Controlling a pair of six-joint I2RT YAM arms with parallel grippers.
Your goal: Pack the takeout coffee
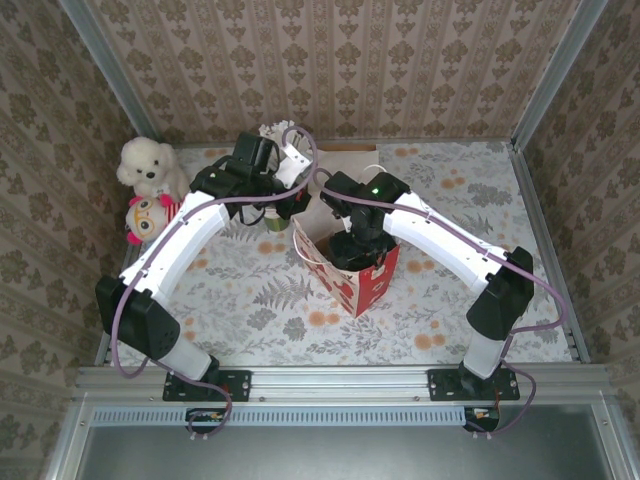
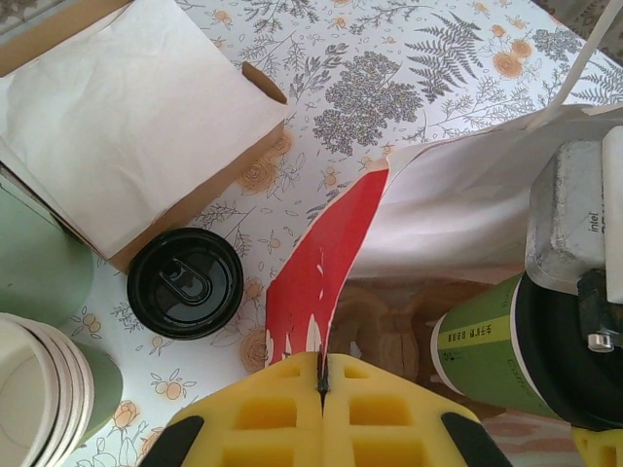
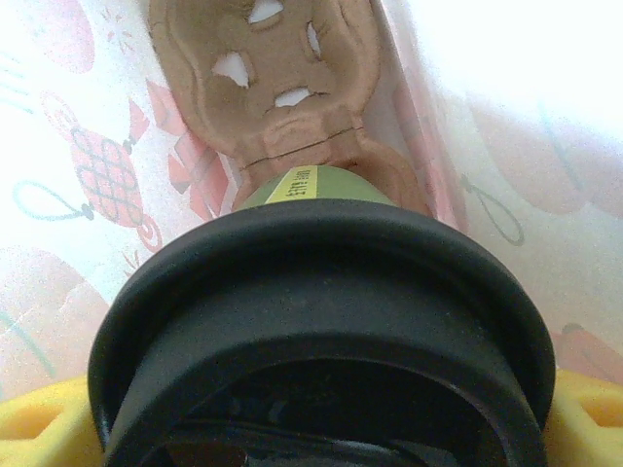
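Note:
The takeout coffee, a green paper cup [image 2: 487,345] with a black lid [image 3: 321,321] on it, hangs tilted inside the red and white paper bag [image 1: 358,280]. My right gripper [image 3: 316,428] is shut on it near the lid, with yellow fingers [image 3: 39,428] at either side. Below the cup, on the bag's floor, lies a brown cardboard cup carrier [image 3: 273,78]. My left gripper [image 2: 321,384] is shut on the bag's red rim [image 2: 326,272] and holds the mouth open. In the top view the right gripper [image 1: 352,248] is down in the bag and the left gripper [image 1: 296,212] is at its far left corner.
A second round black lid [image 2: 185,282] sits on the floral tablecloth left of the bag. A stack of green cups [image 2: 39,389], a brown box of white napkins [image 2: 127,107] and two plush toys [image 1: 150,190] stand at the back left.

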